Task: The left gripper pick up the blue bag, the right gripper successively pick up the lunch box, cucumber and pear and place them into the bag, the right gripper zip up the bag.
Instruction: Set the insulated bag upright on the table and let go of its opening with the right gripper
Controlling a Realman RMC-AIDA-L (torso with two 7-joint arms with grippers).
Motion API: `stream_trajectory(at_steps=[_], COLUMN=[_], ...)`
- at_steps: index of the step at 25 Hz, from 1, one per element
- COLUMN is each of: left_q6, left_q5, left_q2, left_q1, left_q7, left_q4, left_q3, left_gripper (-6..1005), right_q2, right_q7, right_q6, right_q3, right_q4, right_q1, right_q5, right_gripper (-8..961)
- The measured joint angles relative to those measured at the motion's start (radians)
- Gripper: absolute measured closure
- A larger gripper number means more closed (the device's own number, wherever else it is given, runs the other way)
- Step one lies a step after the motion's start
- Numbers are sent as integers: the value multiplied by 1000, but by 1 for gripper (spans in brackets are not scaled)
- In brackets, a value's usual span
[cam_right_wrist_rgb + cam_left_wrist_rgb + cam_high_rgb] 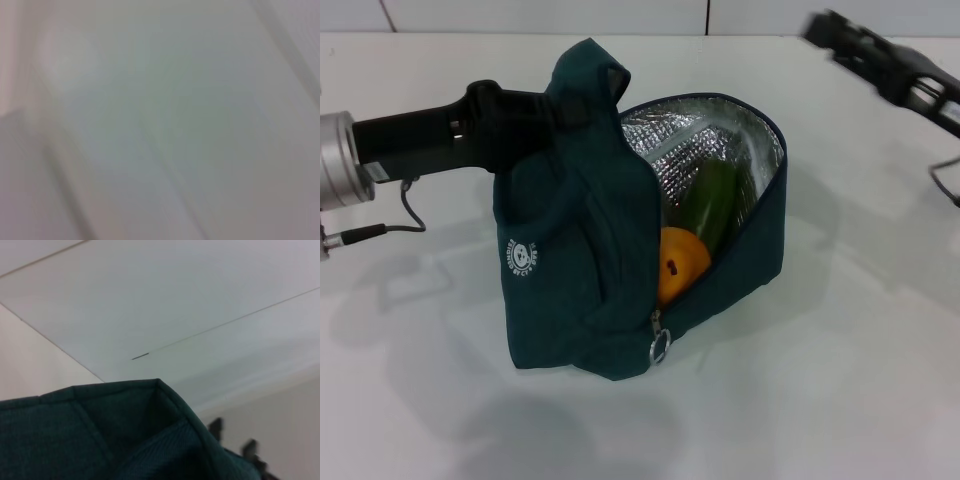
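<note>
The bag (580, 250) stands on the white table (840, 380), its ring pull (660, 346) hanging at the near corner and its mouth unzipped, showing foil lining. Inside, the pear (680, 265) lies in front of the cucumber (712, 205). The left gripper (575, 105) pinches the bag's top fabric. The right gripper (840, 35) hangs far off to the right above the table; its fingers stand about half open.
</note>
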Motion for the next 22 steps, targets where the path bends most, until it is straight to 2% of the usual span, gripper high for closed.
stream_trajectory(at_steps=[5, 8, 13, 19, 22], left_q6=[2, 5, 11, 12, 12], left_q5=[3, 3, 4, 4, 4], left_q2=[0, -1, -2, -2, -2], left_q1=[-4, -5, -8, -10, -10], left_q7=[2, 2, 3, 3, 3], left_q4=[-2, 0, 2, 4, 4], left_q3=[0, 0, 0, 0, 0], left_gripper=[959, 959, 959, 959, 959], right_q2=[-16, -12, 4, 15, 17], right_q7=[251, 332, 402, 461, 473], right_q6=[1, 3, 16, 81, 105], right_q3=[21, 16, -29, -148, -197], right_q4=[152, 216, 234, 238, 237], right_q1=[4, 12, 31, 68, 83], right_q5=[-5, -6, -24, -26, -25], right_gripper=[391, 364, 318, 276, 306])
